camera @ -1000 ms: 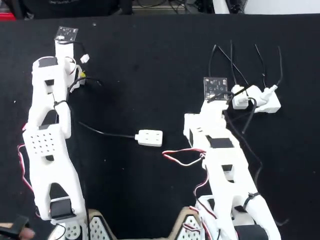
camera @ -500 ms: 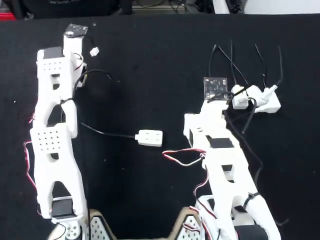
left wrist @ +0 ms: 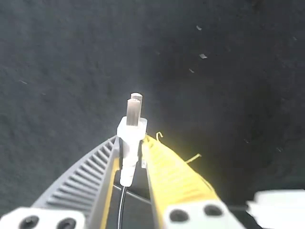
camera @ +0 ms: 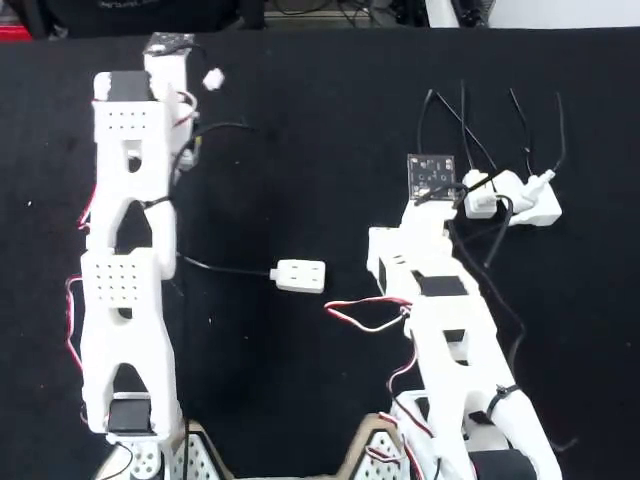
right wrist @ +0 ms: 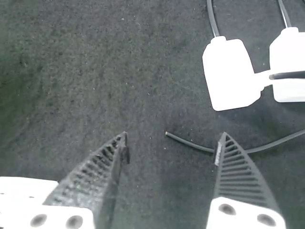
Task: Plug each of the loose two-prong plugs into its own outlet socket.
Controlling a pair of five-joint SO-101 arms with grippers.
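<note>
Black cloth-covered table (camera: 300, 120), two arms set upon it.
Mid-table, a white outlet socket (camera: 299, 275) is laid on its cord. Farther off, the right gripper (right wrist: 174, 135) is held spread near a white plug cluster (camera: 510, 197). At the left, a two-prong plug (left wrist: 132, 129) is clamped in the left gripper (left wrist: 132, 139), with dark cables (camera: 310, 10) seen beyond.

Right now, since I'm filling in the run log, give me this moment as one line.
left gripper: shut on plug | right gripper: open, empty, over table | outlet socket: mid-table, unplugged
</note>
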